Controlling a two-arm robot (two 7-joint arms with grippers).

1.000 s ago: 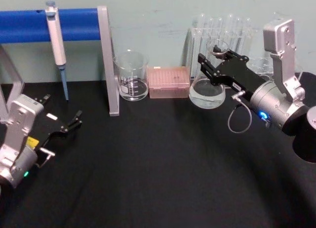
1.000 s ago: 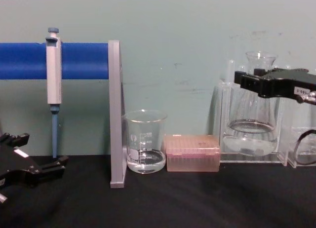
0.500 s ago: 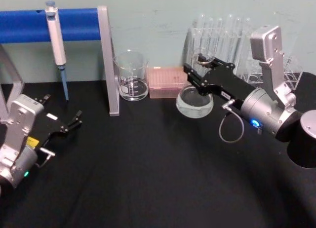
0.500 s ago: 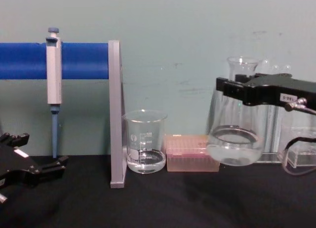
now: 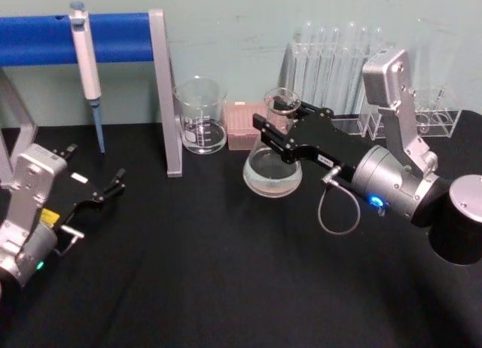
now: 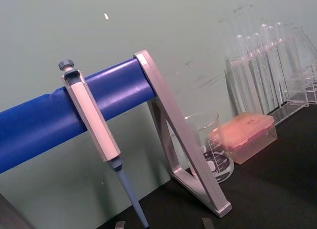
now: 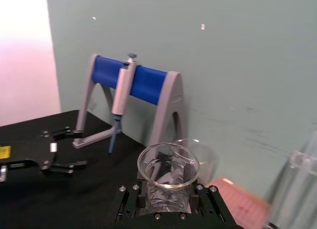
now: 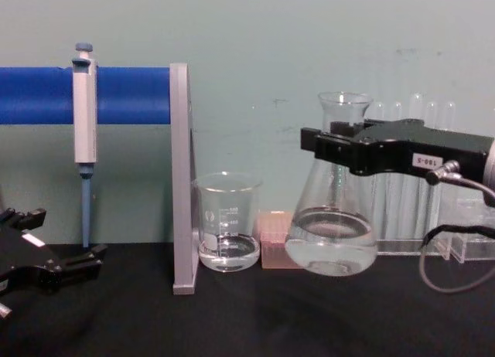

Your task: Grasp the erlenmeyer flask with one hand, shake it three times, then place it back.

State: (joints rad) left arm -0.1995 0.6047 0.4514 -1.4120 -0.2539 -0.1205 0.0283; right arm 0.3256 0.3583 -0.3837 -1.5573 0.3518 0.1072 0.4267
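Right gripper (image 5: 280,128): jaws clamped on the neck of the flask (image 5: 272,173), which hangs slightly tilted with a little clear liquid in its base, over the back half of the black counter (image 5: 226,288). Around the flask: pink box (image 5: 242,124) just behind at 11 o'clock, beaker (image 5: 200,116) at 10 o'clock, test tubes (image 5: 331,62) at 1 o'clock. Left gripper (image 5: 111,186): jaws spread and empty, at the counter's 9 o'clock edge.

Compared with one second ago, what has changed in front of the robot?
The right gripper, shut on the neck of the flask, has carried it to the robot's left and nearer to the robot, away from the test tubes; the flask is now in front of the pink box. The left gripper, beaker and pipette have not moved.
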